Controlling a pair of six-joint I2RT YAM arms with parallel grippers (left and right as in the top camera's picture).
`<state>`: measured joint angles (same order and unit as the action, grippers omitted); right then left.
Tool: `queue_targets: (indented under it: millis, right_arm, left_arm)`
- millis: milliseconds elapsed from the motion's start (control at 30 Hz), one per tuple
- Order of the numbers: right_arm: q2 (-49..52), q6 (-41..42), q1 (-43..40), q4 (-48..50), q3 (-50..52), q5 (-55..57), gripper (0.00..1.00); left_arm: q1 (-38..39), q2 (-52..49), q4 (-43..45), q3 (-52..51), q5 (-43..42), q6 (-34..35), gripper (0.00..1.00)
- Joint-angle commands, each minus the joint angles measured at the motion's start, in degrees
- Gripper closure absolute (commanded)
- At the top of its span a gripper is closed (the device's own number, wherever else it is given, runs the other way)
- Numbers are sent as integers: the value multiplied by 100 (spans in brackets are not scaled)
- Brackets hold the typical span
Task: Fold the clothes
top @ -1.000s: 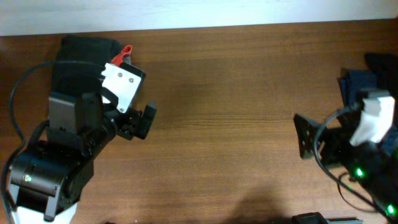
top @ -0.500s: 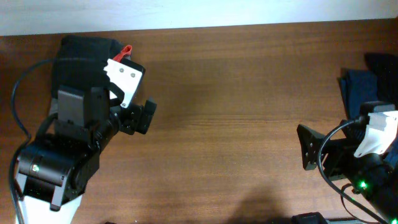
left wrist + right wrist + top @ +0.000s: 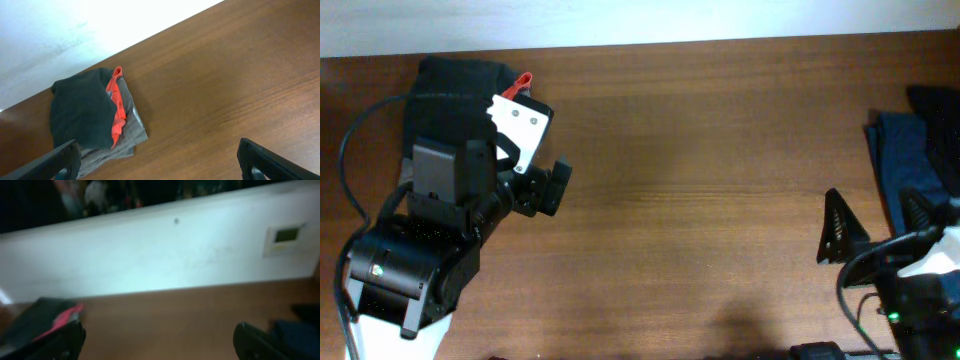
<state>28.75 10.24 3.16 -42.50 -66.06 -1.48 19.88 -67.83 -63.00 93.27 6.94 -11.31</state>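
- The dark T-shirt (image 3: 82,115) sits folded on the red tee (image 3: 118,112) at the table's (image 3: 700,150) far-left corner; I judge this fold done.
- Left gripper (image 3: 548,190) and right gripper (image 3: 840,240): jaws apart, empty.

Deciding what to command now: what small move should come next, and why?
Probably move the right gripper further to the right: the dark T-shirt already lies folded on top of the stack, and the left gripper and the right gripper both stand open, holding nothing.
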Motion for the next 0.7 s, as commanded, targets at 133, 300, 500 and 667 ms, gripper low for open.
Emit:
queue_targets:
  millis: [133, 300, 500, 667]
  right_arm:
    - [-1567, -35, -251, 688, 3075, -155, 1]
    - [-2830, -37, -243, 1478, 4857, -240, 1]
    - [-2855, -37, -243, 2557, 5737, -282, 1]
    - [-2835, -37, -245, 3475, 6406, -282, 1]
  left_arm:
    - [26, 2, 13, 61, 35, 55, 1]
    - [26, 2, 13, 61, 35, 55, 1]
    - [26, 2, 13, 61, 35, 55, 1]
    - [26, 2, 13, 61, 35, 55, 1]
